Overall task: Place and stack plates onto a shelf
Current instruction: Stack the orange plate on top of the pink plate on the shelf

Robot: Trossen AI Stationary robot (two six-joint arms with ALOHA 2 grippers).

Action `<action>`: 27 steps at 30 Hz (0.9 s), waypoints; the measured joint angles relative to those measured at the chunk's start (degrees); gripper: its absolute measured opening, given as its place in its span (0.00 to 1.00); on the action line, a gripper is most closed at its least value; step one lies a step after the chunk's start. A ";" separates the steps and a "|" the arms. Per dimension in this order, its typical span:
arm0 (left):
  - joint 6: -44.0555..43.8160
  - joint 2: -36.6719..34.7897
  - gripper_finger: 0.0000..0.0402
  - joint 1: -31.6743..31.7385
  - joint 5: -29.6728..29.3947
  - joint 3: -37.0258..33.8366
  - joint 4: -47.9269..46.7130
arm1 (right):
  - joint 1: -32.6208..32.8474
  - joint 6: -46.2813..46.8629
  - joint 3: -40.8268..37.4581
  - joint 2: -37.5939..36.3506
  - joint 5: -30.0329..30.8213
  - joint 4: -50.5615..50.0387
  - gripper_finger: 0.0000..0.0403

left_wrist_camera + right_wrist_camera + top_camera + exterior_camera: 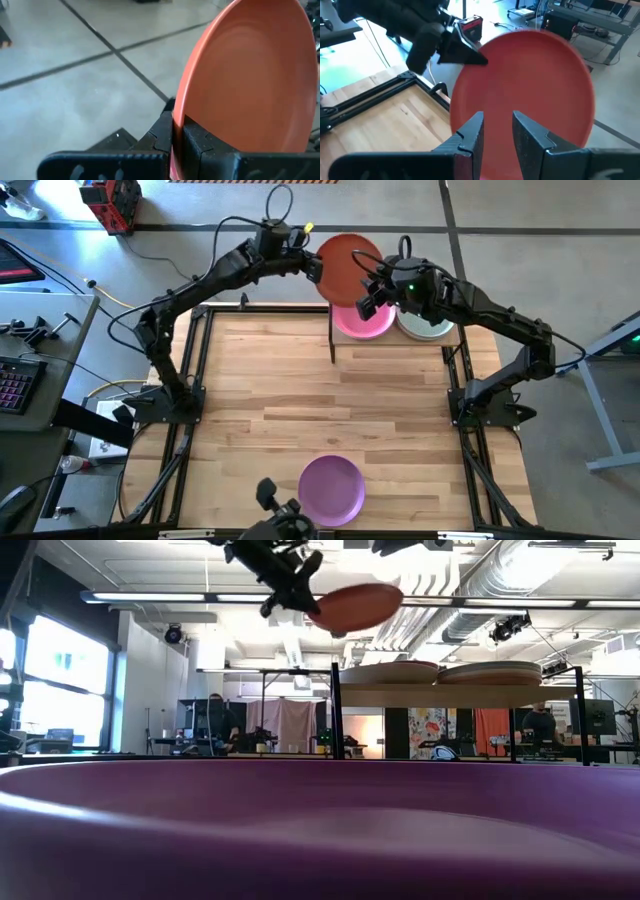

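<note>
The left gripper (318, 264) pinches the orange plate (350, 268) by its rim, jaws closed on it, tilted above the shelf (340, 340) at upper centre. The right gripper (372, 292) hovers beside, jaws spread.

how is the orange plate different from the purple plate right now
The orange plate is held in the air by the left gripper, clamped on its rim; the purple plate lies free on the table. The orange one hangs above the shelf at the far edge; the purple one sits at the near edge. The orange one is tilted, the purple one flat. Both are round and shallow.
</note>
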 joint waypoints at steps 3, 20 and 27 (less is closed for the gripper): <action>-1.82 1.56 0.02 -0.02 1.51 0.20 0.05 | -0.37 -0.06 0.00 0.00 -0.15 -0.38 0.21; -5.56 9.50 0.02 -0.47 5.94 0.21 -0.03 | -0.38 -0.56 0.00 0.00 -0.23 -3.18 0.21; -5.60 11.46 0.02 -1.71 7.77 0.21 0.17 | -0.38 -0.56 0.00 0.00 -0.16 -4.22 0.21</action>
